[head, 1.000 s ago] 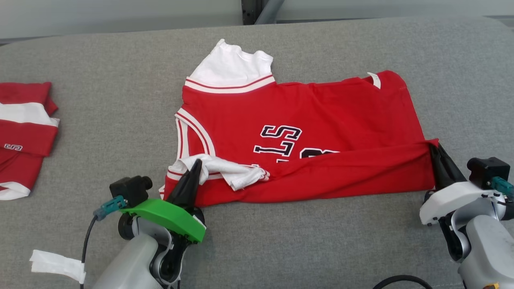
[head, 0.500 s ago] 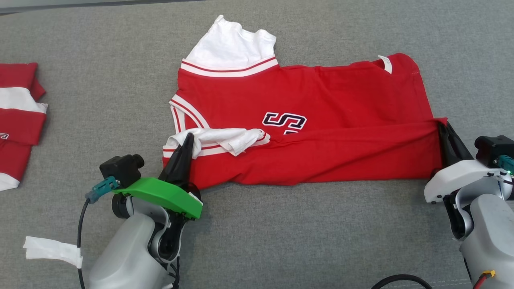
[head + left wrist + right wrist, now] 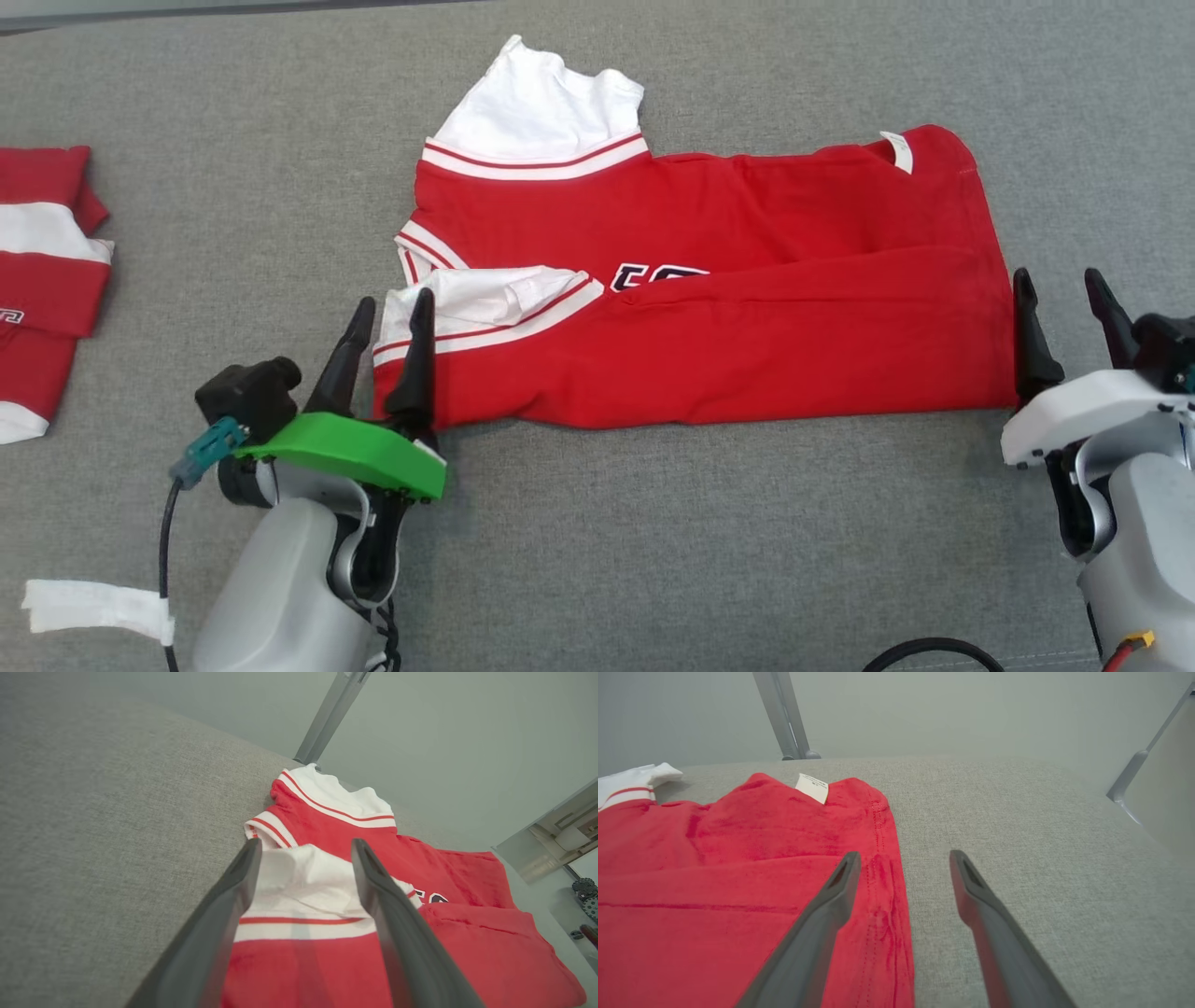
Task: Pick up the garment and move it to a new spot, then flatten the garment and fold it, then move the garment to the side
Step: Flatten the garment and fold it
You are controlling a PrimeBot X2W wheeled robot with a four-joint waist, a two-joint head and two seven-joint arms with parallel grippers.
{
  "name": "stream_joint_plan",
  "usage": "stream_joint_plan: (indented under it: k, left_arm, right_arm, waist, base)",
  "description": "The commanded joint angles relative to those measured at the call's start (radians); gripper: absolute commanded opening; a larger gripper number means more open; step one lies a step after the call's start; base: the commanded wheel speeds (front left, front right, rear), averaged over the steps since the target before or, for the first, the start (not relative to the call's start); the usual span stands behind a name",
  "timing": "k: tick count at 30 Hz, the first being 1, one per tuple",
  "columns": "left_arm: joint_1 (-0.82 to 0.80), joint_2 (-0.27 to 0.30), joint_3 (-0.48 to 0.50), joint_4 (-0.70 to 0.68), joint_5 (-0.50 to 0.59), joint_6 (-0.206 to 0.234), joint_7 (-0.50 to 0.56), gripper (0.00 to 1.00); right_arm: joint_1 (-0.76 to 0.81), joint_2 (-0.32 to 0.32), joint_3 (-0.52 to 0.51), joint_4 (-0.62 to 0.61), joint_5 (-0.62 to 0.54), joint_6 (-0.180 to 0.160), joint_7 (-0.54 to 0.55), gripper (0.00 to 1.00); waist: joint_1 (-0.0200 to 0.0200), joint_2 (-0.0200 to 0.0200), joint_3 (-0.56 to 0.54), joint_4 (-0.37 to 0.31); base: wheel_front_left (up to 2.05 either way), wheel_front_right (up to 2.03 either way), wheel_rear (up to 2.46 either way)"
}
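One broad grey worktop (image 3: 653,541) carries everything, and the garment (image 3: 747,280), a red jersey with white sleeves and striped trim, lies near its middle, lengthwise across our view. Its near long edge lies doubled over the body, so we judge the folding step to be in hand, with a first lengthwise fold laid down and the garment not yet a compact bundle. A second red and white garment (image 3: 47,280) sits well apart at the far left edge of the worktop, already bundled.

Our left claw (image 3: 394,301) stands wide at the jersey's near left corner. One finger is over the white sleeve (image 3: 476,299) and the other over bare worktop, and it pinches nothing. Our right claw (image 3: 1057,276) is equally wide at the hem end, its inner finger just beside the stitched edge and its outer finger over the grey cloth, and it too is empty.

The next move, as we read it, calls for fresh grips on the near folded edge at its corners, so we can adjust the first fold without dragging it open.

As for writing, dark letters edged in white (image 3: 658,275) peek out from under the folded flap, too covered for us to read. A small white tag (image 3: 811,787) stands at the far hem corner, its print too fine to make out.
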Motion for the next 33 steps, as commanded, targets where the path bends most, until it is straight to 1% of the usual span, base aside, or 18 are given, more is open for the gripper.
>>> stream_joint_plan:
  k: [1,5,8,13,22,23,24,25,33]
  left_arm:
    - [0.032,-0.005,0.035,-0.013,0.032,0.001,0.000,1.00]
    - [0.108,-0.031,0.109,-0.056,0.129,0.001,0.000,1.00]
    - [0.170,-0.042,0.139,-0.068,0.169,0.001,0.000,1.00]
    - [0.202,-0.050,0.132,-0.079,0.195,0.001,0.000,1.00]
    - [0.192,-0.051,0.133,-0.090,0.198,0.001,0.000,1.00]
    - [0.193,-0.051,0.137,-0.089,0.199,0.001,0.000,1.00]
    - [0.194,-0.051,0.140,-0.088,0.200,0.001,0.000,1.00]
    - [0.196,-0.052,0.141,-0.087,0.202,0.001,0.000,1.00]
    - [0.201,-0.051,0.133,-0.067,0.196,0.001,0.000,1.00]
  right_arm:
    - [0.037,0.007,-0.002,-0.011,0.011,-0.002,-0.003,1.00]
    - [0.111,0.011,0.005,-0.038,0.034,-0.002,-0.003,1.00]
    - [0.162,0.017,0.017,-0.018,0.056,-0.002,-0.003,1.00]
    - [0.166,0.021,0.026,0.017,0.078,-0.002,-0.003,1.00]
    - [0.114,0.018,0.028,0.089,0.085,-0.002,-0.003,1.00]
    - [0.110,0.018,0.034,0.098,0.086,-0.002,-0.003,0.48]
    - [0.105,0.014,0.039,0.104,0.088,-0.002,-0.003,0.11]
    - [0.102,0.013,0.044,0.108,0.089,-0.002,-0.003,0.00]
    - [0.109,0.002,0.052,0.095,0.091,-0.002,-0.003,0.00]
  waist:
    - [0.0000,-0.0002,-0.014,-0.002]
    - [0.0000,-0.0002,-0.039,-0.009]
    - [0.0000,-0.0002,-0.049,-0.014]
    - [0.0000,-0.0002,-0.039,-0.004]
    - [0.0000,-0.0002,-0.016,0.035]
    - [0.0000,-0.0002,-0.015,0.038]
    - [0.0000,-0.0002,-0.014,0.040]
    - [0.0000,-0.0002,-0.013,0.041]
    - [0.0000,-0.0002,-0.009,0.028]
  base:
    - [0.00,0.00,0.00]
    - [0.00,0.00,0.00]
    - [0.00,0.00,0.00]
    - [0.00,0.00,0.00]
    - [0.00,0.00,0.00]
    - [0.00,0.00,0.00]
    - [0.00,0.00,0.00]
    - [0.00,0.00,0.00]
    - [0.00,0.00,0.00]
